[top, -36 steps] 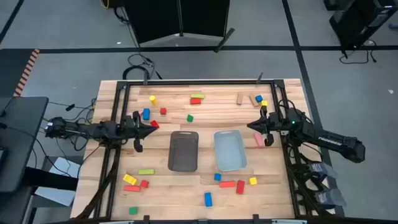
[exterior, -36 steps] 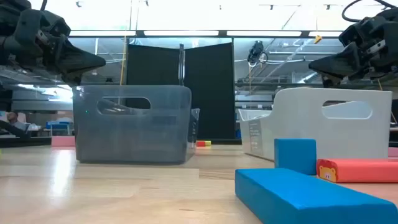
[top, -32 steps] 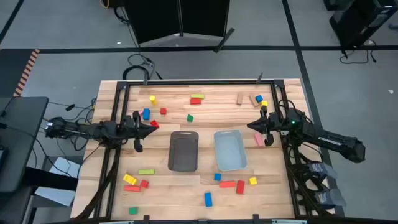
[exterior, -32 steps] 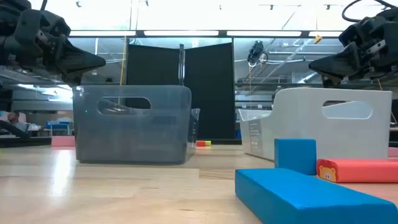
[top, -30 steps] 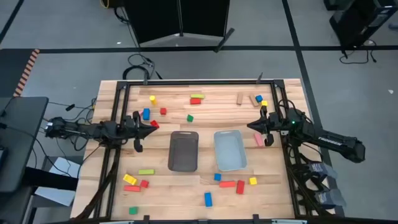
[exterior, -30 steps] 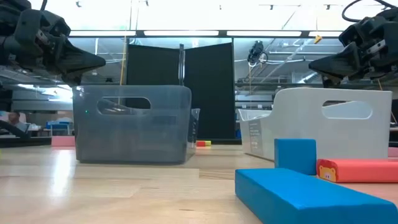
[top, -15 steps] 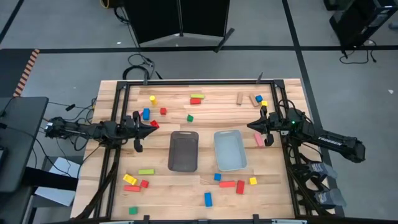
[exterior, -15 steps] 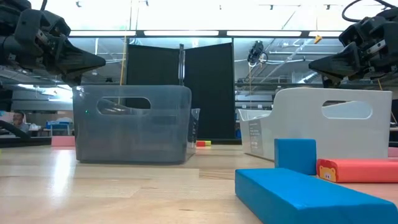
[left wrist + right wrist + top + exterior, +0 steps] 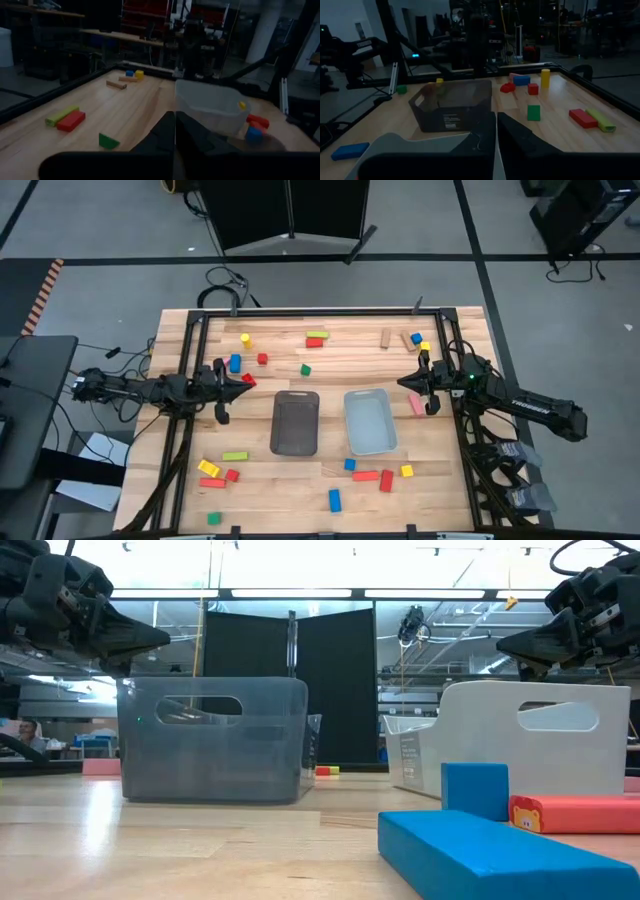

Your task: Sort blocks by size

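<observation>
Coloured blocks (image 9: 364,476) lie scattered on your counter (image 9: 260,470), unsorted; both trays (image 9: 295,422) empty; left gripper (image 9: 247,390) and right gripper (image 9: 402,382) hover, jaws clenched on nothing, awaiting a pick.

No text can be read.

One camera looks straight down on the whole table (image 9: 320,470). Another sits low at its surface. Both wrist cameras face inward, sharing the trays (image 9: 296,422).

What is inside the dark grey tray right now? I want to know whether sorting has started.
From above, the dark grey rectangular plastic tray shows only its bare floor, no wooden blocks inside. Nothing covers it; both arms wait at the table's sides.
</observation>
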`<action>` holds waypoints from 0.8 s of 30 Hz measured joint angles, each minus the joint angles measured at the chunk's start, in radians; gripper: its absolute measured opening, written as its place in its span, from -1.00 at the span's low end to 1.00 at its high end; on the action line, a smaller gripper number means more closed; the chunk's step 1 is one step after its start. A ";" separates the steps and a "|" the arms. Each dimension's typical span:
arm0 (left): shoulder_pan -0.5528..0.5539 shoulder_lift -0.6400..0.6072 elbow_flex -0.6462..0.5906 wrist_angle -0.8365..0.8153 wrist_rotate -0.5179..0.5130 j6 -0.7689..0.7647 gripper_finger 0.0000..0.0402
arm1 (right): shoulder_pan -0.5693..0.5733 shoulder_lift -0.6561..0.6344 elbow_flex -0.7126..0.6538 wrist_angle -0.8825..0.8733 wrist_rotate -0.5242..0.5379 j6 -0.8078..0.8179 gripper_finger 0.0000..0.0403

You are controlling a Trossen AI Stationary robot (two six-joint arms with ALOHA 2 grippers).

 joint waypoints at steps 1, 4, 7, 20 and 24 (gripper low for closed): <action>0.000 0.000 0.000 0.008 0.000 0.000 -0.88 | 0.000 0.000 0.000 0.000 0.000 0.000 -0.85; 0.000 0.000 0.000 0.054 0.000 0.000 -0.88 | 0.000 0.000 0.000 0.039 0.000 0.011 -0.85; 0.000 0.000 0.000 0.129 0.000 -0.001 -0.88 | 0.008 0.000 0.000 0.125 -0.019 0.165 -0.85; 0.000 0.039 0.000 0.275 -0.003 -0.186 -0.88 | 0.061 0.111 0.112 -0.180 -0.043 0.548 -0.88; 0.000 0.112 0.000 0.276 -0.093 -0.187 -0.88 | 0.117 0.223 0.269 -0.477 0.134 0.491 -0.95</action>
